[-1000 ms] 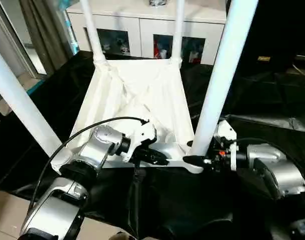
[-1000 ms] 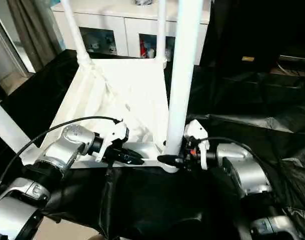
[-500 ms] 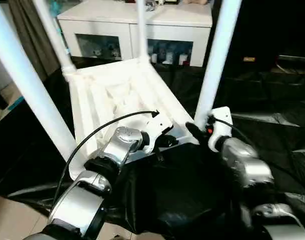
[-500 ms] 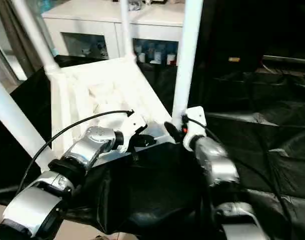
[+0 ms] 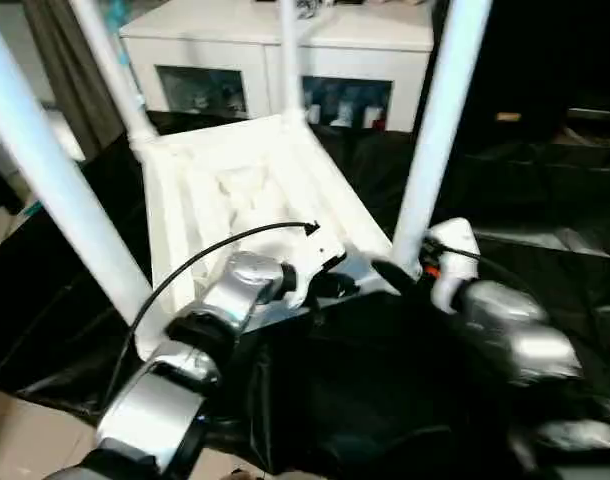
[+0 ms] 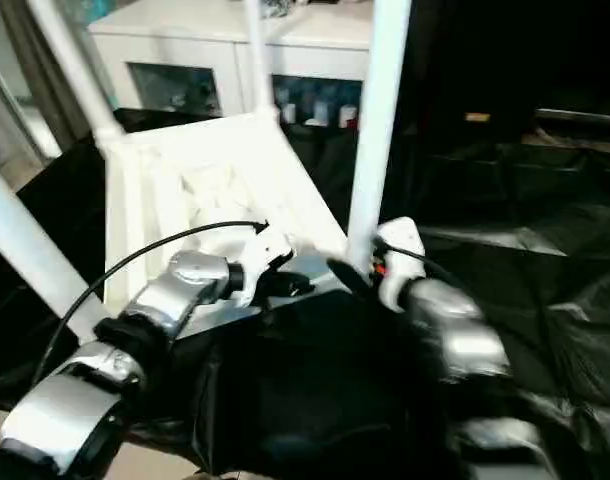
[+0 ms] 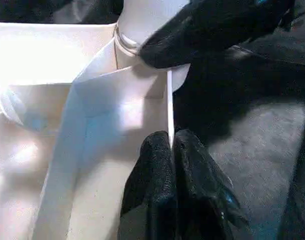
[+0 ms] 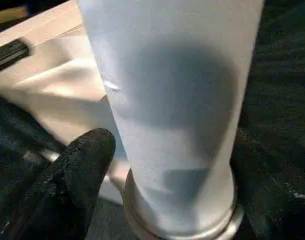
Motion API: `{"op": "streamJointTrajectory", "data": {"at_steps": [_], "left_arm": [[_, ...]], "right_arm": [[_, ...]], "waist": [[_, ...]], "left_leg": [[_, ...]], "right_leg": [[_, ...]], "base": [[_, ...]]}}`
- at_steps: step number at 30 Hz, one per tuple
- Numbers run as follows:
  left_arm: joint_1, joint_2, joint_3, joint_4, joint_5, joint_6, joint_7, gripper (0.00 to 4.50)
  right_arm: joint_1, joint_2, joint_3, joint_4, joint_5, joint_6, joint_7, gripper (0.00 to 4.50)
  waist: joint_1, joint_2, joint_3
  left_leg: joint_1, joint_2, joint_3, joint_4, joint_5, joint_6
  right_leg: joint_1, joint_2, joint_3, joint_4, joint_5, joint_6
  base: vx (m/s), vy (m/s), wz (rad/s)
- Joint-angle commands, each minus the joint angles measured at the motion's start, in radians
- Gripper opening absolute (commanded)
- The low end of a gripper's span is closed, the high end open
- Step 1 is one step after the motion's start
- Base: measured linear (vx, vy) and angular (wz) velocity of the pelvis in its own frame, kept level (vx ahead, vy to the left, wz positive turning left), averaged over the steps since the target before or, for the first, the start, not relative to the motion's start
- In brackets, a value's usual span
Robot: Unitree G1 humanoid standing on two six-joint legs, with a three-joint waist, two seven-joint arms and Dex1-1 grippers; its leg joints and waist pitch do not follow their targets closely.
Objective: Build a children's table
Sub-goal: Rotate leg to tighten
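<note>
The children's table [image 5: 215, 190] lies upside down on black cloth, ribbed underside up, with its white legs standing in the corner sockets. My left gripper [image 7: 171, 145] is shut on the thin near rim of the top [image 7: 169, 100], close to the near right corner. My right gripper [image 5: 403, 272] is at the base of the near right leg [image 5: 435, 130]. It stands open around the leg, with one black finger [image 8: 87, 160] beside the tube just above its socket collar [image 8: 182, 227]. The near left leg [image 5: 55, 190] rises at the picture's left.
A white cabinet [image 5: 275, 50] with glass-fronted shelves stands behind the table. Crumpled black cloth [image 5: 365, 400] covers the floor around it and to the right. A curtain [image 5: 55, 50] hangs at the far left, over bare floor [image 5: 15, 440] at the near left.
The camera swung early in the second, shifting the whole picture. Since then my right forearm has shifted slightly right and blurs. My left gripper keeps its pinch on the rim.
</note>
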Motion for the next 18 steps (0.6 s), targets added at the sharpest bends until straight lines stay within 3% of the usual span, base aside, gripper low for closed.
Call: {"op": "streamJointTrajectory", "data": {"at_steps": [1, 5, 11, 18], "left_arm": [[0.008, -0.021, -0.02, -0.047, -0.047, -0.023, -0.067, 0.0], [0.027, 0.015, -0.031, -0.074, -0.054, -0.029, -0.159, 0.0], [0.057, 0.078, -0.044, -0.134, -0.071, 0.0, -0.292, 0.0], [0.074, 0.127, -0.054, -0.173, -0.08, 0.025, -0.376, 0.0]], "right_arm": [[0.012, 0.014, 0.087, -0.06, 0.037, 0.017, 0.128, 3.78], [0.02, -0.045, 0.077, -0.079, 0.046, 0.052, 0.205, 3.78], [0.036, -0.107, 0.058, -0.106, 0.078, 0.07, 0.279, 3.78], [0.055, -0.138, 0.064, -0.134, 0.086, 0.101, 0.33, 3.06]], "waist": [[0.007, -0.026, -0.065], [0.016, -0.023, -0.067], [0.027, -0.02, -0.062], [0.03, -0.019, -0.063]], "left_leg": [[0.01, 0.038, -0.015, -0.062, -0.156, 0.117], [0.013, 0.041, -0.014, -0.059, -0.151, 0.133], [0.017, 0.045, -0.014, -0.067, -0.198, 0.099], [0.019, 0.044, -0.014, -0.066, -0.189, 0.083]], "right_leg": [[0.05, -0.034, 0.036, -0.062, -0.114, -0.249], [0.048, -0.032, 0.035, -0.057, -0.081, -0.271], [0.044, -0.035, 0.037, -0.062, -0.143, -0.262], [0.043, -0.034, 0.039, -0.06, -0.137, -0.258]], "base": [[0.0, 0.0, 0.0], [0.0, 0.0, 0.0], [0.0, 0.0, 0.0], [0.0, 0.0, 0.0]]}}
